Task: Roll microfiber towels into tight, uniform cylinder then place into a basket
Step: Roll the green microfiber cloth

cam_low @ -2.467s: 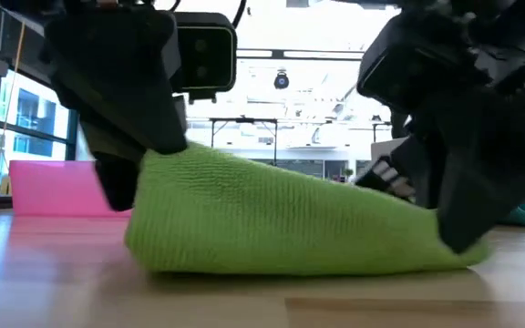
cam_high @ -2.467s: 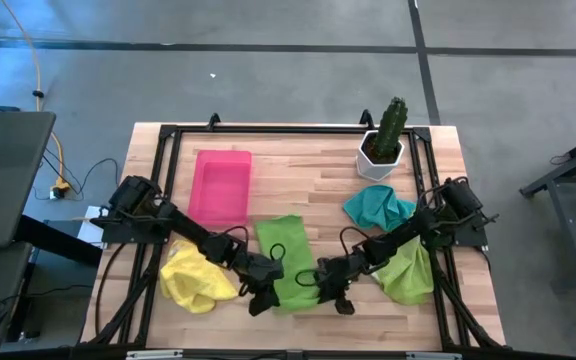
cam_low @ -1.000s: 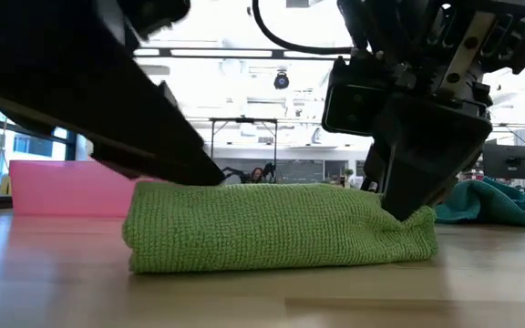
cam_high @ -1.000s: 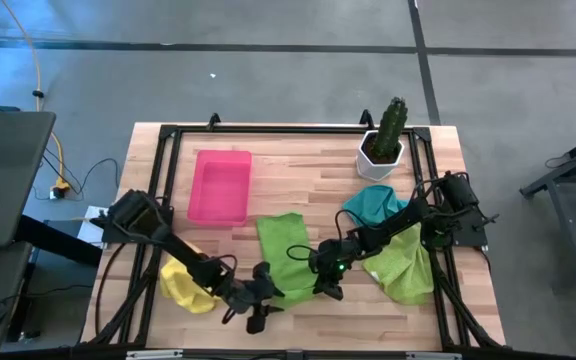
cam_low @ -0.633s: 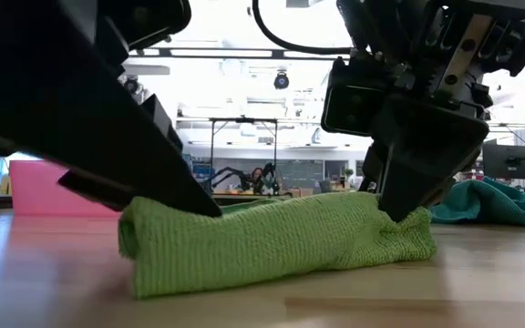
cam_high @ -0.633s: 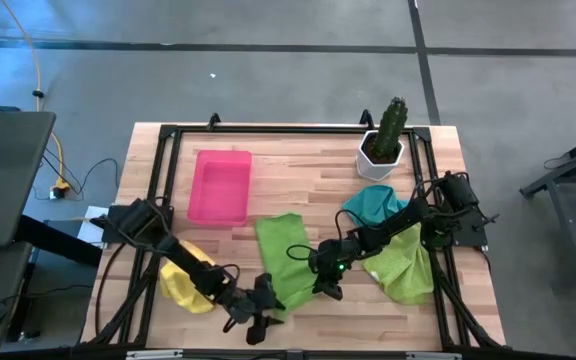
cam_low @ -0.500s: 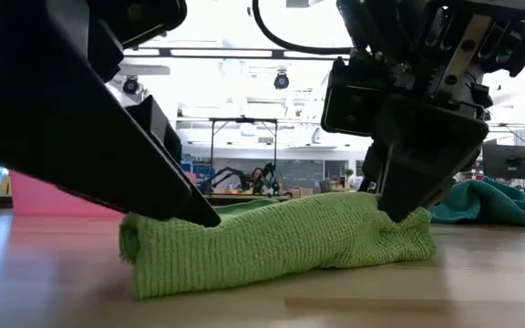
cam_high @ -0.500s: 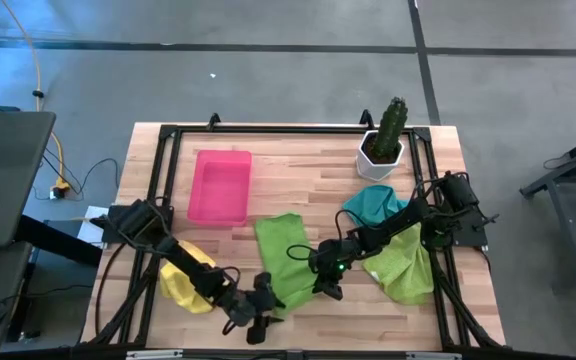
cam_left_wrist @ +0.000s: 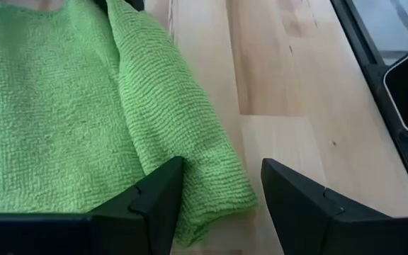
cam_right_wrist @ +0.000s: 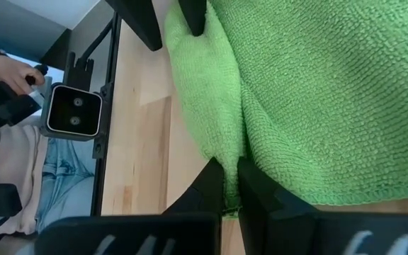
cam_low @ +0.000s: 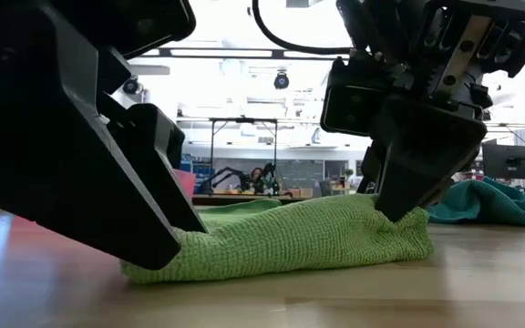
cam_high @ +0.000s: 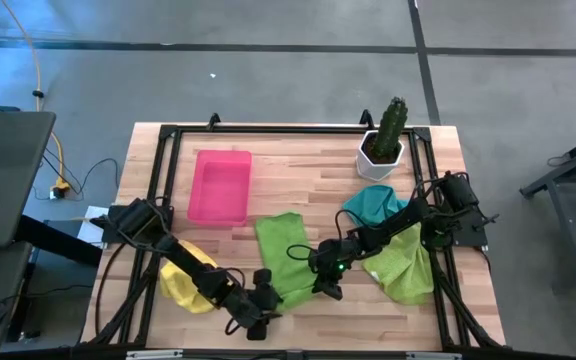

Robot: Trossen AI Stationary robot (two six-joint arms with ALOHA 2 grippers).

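A lime green towel (cam_high: 283, 250) lies spread on the wood, with its near edge folded over into a loose roll (cam_low: 281, 241). My right gripper (cam_right_wrist: 227, 161) is shut on the roll's right end. My left gripper (cam_left_wrist: 222, 161) is open at the roll's left end, low over the table, with the roll's corner between its fingers. The pink basket (cam_high: 220, 185) stands behind the towel at the left. A yellow towel (cam_high: 181, 285), a teal towel (cam_high: 373, 205) and another lime towel (cam_high: 408, 268) lie bunched on the table. My left gripper has the inner side of one finger (cam_left_wrist: 161, 195) against the roll's left end (cam_left_wrist: 204, 184). Its other finger (cam_left_wrist: 296, 198) stands apart over bare wood. The roll lies on the table. My right gripper pinches the folded near edge at its right end (cam_right_wrist: 225, 145) between its two fingers, several layers thick. The fingers slant down from above (cam_low: 399, 205). That end rests on the table.
A white pot with a cactus (cam_high: 383, 140) stands at the far right. Black frame rails (cam_high: 163, 200) run along the table's sides. Bare wood lies between the basket and the cactus and along the near edge.
The roll's left end first tipped up off the table, then sank and flattened, so it is now lower than the right end. The right end stayed pinched in place. My left gripper has dropped lower at that end and opened.
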